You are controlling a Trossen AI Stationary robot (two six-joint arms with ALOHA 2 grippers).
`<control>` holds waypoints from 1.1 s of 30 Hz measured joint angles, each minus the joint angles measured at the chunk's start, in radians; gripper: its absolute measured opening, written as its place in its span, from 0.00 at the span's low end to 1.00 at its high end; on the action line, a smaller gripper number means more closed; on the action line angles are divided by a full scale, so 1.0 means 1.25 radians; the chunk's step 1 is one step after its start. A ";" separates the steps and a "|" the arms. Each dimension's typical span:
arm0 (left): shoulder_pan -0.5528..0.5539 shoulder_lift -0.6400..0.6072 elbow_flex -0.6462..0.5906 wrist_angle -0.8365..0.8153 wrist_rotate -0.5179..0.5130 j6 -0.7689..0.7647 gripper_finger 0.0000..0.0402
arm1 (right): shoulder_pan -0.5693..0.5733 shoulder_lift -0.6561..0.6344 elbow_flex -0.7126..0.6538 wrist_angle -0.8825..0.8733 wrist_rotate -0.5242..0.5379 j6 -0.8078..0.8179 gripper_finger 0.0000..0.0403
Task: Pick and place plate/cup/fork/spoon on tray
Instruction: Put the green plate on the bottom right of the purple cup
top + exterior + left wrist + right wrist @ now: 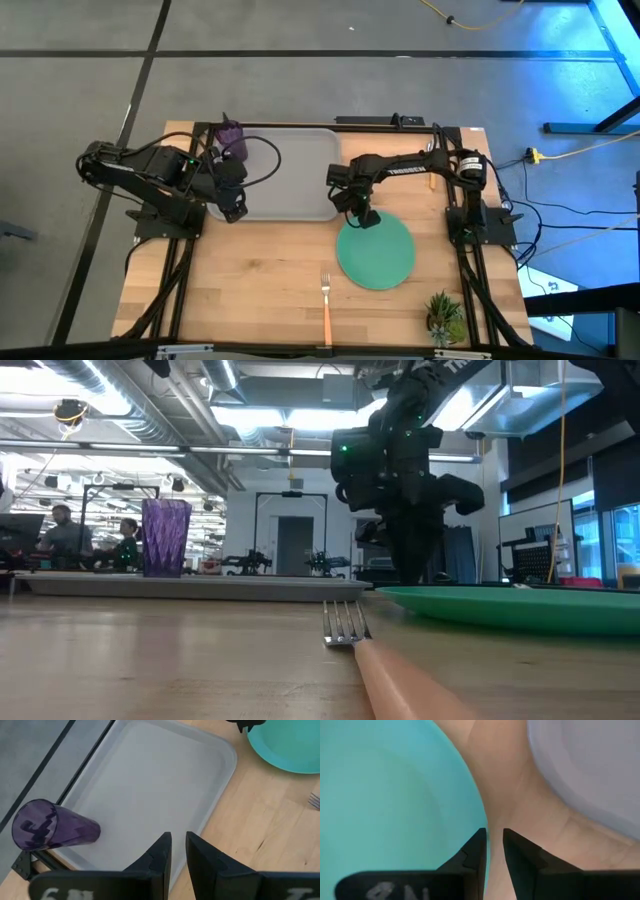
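Note:
The teal-green plate [377, 250] lies flat on the table, near and right of the grey tray [290, 170]. My right gripper [365, 216] points down at the plate's far left rim and is open astride it. The purple cup [232, 140] stands upright in the tray's far left corner. My left gripper [236, 207] is open and empty over the tray's near left edge. The fork [325, 300] lies on the table near the front edge, with its tines toward the tray. The spoon does not show plainly. My right gripper straddles the plate's rim [484, 820] on its far left side, one finger over the plate's inside and one over the bare table. The fingers come from above, pointing down. In the low view the plate [500, 605] looks level on the table.
A small potted plant [445, 315] stands at the near right corner. Bare wood lies between the plate and the tray's near right corner [520, 795]. People sit in the room beyond the table's left side.

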 joint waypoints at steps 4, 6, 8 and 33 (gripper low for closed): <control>0.000 0.000 0.000 0.000 0.000 0.000 0.13 | 0.000 0.000 -0.020 0.010 0.000 -0.011 0.18; 0.000 0.000 0.000 0.000 0.000 0.000 0.13 | 0.000 0.000 -0.026 0.017 0.000 -0.011 0.18; 0.000 0.000 0.000 0.000 0.000 0.000 0.13 | 0.000 -0.001 -0.038 0.034 -0.001 -0.011 0.18; 0.000 0.000 0.000 0.000 0.000 -0.020 0.13 | 0.001 -0.002 -0.073 0.100 -0.002 -0.011 0.06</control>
